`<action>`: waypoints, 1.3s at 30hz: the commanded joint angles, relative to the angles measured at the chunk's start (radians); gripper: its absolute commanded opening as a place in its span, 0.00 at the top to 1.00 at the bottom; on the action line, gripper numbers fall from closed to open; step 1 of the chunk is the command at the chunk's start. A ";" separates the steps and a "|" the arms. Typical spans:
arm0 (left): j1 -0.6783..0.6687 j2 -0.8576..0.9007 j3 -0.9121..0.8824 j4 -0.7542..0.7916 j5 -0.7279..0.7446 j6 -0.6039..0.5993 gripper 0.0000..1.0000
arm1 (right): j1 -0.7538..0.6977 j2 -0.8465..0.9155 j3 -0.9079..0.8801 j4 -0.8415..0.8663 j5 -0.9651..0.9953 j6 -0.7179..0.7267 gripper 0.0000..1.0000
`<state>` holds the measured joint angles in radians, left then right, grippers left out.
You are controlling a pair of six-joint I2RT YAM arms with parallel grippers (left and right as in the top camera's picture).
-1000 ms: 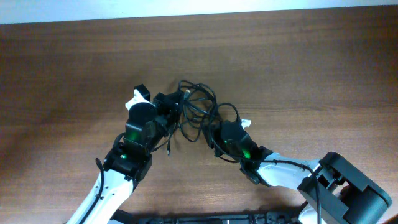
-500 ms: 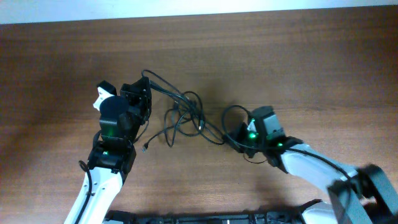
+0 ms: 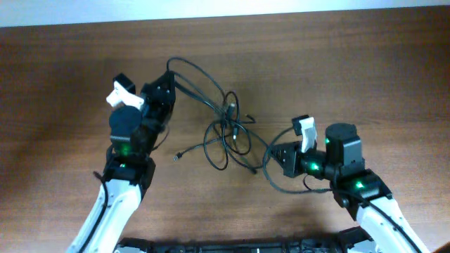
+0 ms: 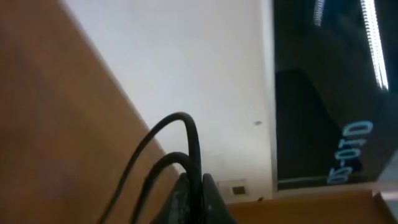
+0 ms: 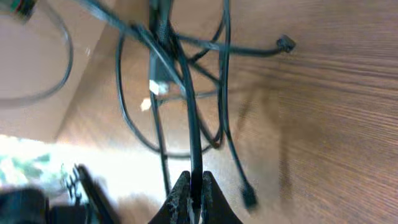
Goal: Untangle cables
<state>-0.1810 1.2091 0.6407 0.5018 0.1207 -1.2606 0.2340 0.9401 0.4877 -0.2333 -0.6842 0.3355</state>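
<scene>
A loose knot of thin black cables [image 3: 226,128] hangs over mid-table between my two grippers. My left gripper [image 3: 169,76] is up at the left, shut on a cable [image 4: 186,124] that arcs out of its tips [image 4: 195,182] and runs toward the knot. My right gripper [image 3: 276,153] points left from the right side. It is shut on another cable [image 5: 189,118] leading into the crossed strands [image 5: 163,68]. One free plug end [image 3: 177,155] hangs above the wood below the left gripper. Two more plugs [image 5: 286,43] [image 5: 249,198] show in the right wrist view.
The brown wooden table [image 3: 365,70] stretches wide on all sides. Its far edge meets a white strip [image 3: 225,10] at the top. The arm bases sit at the near edge [image 3: 232,246]. The left wrist view looks off the table at a white wall [image 4: 205,74].
Both grippers have pulled apart, the left up and to the left, the right out to the right. The bundle that sat tight between them is now drawn out into looser loops.
</scene>
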 commanded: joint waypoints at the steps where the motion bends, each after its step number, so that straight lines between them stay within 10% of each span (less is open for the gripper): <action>1: 0.057 0.037 0.018 0.087 -0.046 0.154 1.00 | -0.053 -0.044 -0.011 -0.079 0.043 -0.126 0.96; 7: 0.090 0.037 0.018 0.085 0.046 0.156 1.00 | -0.171 -0.042 -0.011 -0.250 0.288 -0.100 0.96; 16: 0.034 0.037 0.018 0.110 0.142 0.074 1.00 | -0.181 -0.041 -0.011 -0.179 0.085 0.022 0.62; 21: -0.045 0.037 0.018 0.250 0.357 0.278 0.97 | -0.181 -0.041 -0.011 -0.177 0.087 0.022 0.55; 27: -0.117 0.038 0.018 0.041 0.290 0.294 0.72 | -0.181 -0.041 -0.011 -0.183 0.092 0.022 0.55; 31: -0.117 0.038 0.018 -0.371 0.229 0.294 0.27 | -0.181 -0.041 -0.011 -0.182 0.093 0.022 0.54; 39: -0.118 0.038 0.018 -0.750 0.146 0.401 0.09 | -0.181 0.028 -0.011 -0.178 0.092 0.022 0.50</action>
<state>-0.2962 1.2514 0.6525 -0.2432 0.2989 -0.9707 0.0593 0.9367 0.4839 -0.4126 -0.5816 0.3634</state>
